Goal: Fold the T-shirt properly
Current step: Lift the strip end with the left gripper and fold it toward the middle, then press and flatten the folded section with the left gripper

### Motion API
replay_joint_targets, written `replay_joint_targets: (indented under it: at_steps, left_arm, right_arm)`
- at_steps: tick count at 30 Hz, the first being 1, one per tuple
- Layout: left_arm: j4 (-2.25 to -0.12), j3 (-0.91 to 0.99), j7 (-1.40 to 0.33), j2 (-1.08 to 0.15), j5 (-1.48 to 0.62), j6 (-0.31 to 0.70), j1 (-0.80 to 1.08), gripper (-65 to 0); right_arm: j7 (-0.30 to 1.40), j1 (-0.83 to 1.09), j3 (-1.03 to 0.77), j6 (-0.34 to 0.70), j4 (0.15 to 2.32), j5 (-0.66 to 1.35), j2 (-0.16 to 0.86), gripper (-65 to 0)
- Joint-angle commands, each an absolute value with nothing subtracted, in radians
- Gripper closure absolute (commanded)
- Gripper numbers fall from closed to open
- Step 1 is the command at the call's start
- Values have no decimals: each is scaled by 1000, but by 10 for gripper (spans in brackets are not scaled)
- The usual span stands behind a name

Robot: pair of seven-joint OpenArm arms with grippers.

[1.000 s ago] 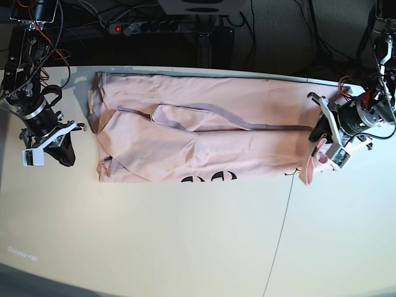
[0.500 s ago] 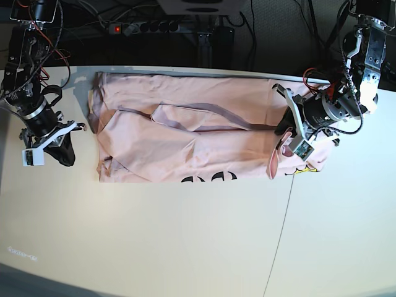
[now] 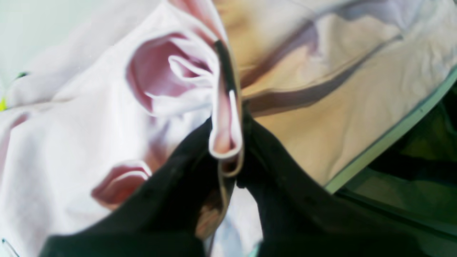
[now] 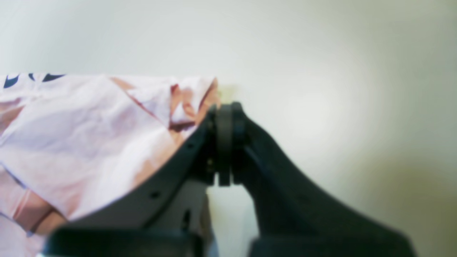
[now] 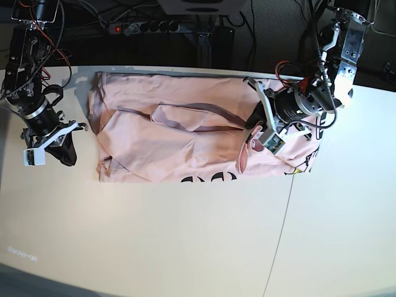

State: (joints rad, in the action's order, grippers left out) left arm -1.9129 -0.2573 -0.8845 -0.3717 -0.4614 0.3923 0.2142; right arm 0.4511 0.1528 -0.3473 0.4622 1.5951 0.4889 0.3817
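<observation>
**Left arm holds a raised fold of the shirt; right arm sits idle at the table's side**

The T-shirt (image 5: 185, 133) lies spread along the far part of the table (image 5: 185, 247), black lettering peeking out at its near edge. The left gripper (image 5: 252, 137) reaches in over the cloth from the base view's right, tilted down, with a hem of pink fabric pinched between its fingers and lifted off the layer below. The left wrist view shows that pinch closely: a doubled fold of the T-shirt (image 3: 221, 142) clamped between the black fingers (image 3: 271, 160). The right gripper (image 5: 64, 153) hangs over bare table just beside the shirt's other end; its wrist view shows the fingertips (image 4: 225, 117) pressed together on nothing
</observation>
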Motion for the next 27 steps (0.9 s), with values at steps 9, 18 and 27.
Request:
replay_joint_targets:
  at_steps: [9, 18, 27]
  left_arm:
    - [-1930, -281, -842, -327, -440, 374, 152, 0]
    - [-1930, -323, -809, -323, -460, 439, 152, -10]
    - [-1930, -367, -820, -254, -459, 438, 150, -329]
  right_arm:
    - [438, 141, -355, 532, 1613, 497, 398, 0]
    - [438, 141, -355, 531, 1613, 497, 398, 0]
    - [439, 142, -355, 532, 1613, 497, 398, 0]
